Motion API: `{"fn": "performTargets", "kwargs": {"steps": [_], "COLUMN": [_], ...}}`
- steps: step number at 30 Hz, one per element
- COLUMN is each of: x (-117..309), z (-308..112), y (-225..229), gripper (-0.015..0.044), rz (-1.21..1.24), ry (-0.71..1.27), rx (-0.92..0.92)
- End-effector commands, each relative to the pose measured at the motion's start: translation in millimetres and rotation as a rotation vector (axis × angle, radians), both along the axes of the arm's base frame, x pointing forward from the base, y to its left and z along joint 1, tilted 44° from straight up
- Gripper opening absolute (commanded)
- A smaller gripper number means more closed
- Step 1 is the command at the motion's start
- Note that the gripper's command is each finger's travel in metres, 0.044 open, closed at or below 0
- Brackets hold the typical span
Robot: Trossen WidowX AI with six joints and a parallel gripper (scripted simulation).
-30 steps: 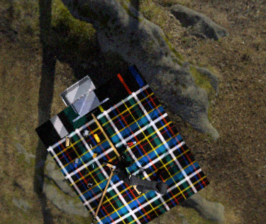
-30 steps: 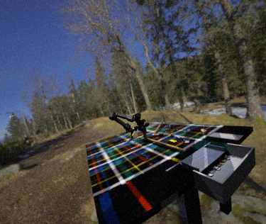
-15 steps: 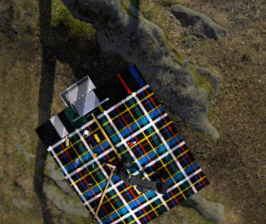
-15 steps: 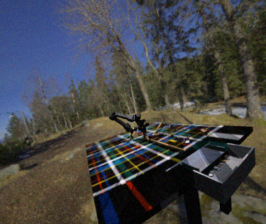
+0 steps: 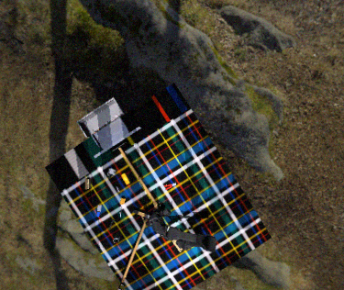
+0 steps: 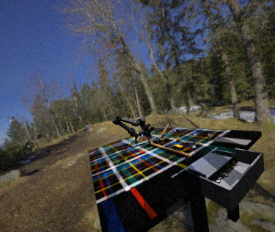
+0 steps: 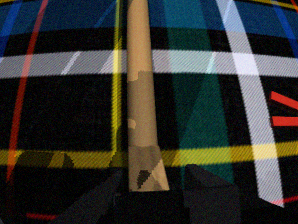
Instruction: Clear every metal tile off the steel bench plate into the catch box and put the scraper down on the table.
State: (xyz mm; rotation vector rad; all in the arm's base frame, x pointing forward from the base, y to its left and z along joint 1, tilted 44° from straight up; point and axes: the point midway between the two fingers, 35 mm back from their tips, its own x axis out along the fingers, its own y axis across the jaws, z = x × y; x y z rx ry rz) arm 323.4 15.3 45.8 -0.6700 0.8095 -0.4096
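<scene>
My gripper (image 5: 157, 208) (image 6: 149, 139) (image 7: 152, 186) is open around the long scraper's wooden handle (image 5: 138, 176) (image 6: 169, 148) (image 7: 140, 95). The handle runs out from the fingers towards the steel bench plate (image 5: 109, 135) (image 6: 211, 162). A thin pale bar, apparently part of the plate, lies across the plate's near edge. No tile can be made out on the plate, though its surface is small and shaded in these views. The catch box (image 6: 245, 184) adjoins the plate's far end. Several small metal tiles (image 6: 218, 180) lie inside it.
A second wooden-handled tool (image 5: 133, 251) (image 6: 165, 131) lies beside the arm. A yellow block (image 5: 126, 179) (image 6: 178, 146), a grey piece (image 5: 112, 172) and a beige block (image 5: 87, 184) lie on the plaid table. A red-handled tool (image 5: 169, 186) lies right of the scraper's handle.
</scene>
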Motion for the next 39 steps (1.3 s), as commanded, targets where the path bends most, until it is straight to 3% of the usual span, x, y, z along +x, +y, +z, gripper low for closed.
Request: {"fn": "performTargets", "kwargs": {"steps": [1,14,31,39], "x": [-2,-2,-2,-3], "z": [-1,-5,-3,6], "y": [-2,-2,0,18], "gripper": [0.0,0.0,0.044,0.044], "rz": [-0.01,-0.01,-0.006,-0.009], "ry": [0.0,0.0,0.003,0.015], "rx": [0.003,0.003,0.003,0.018]}}
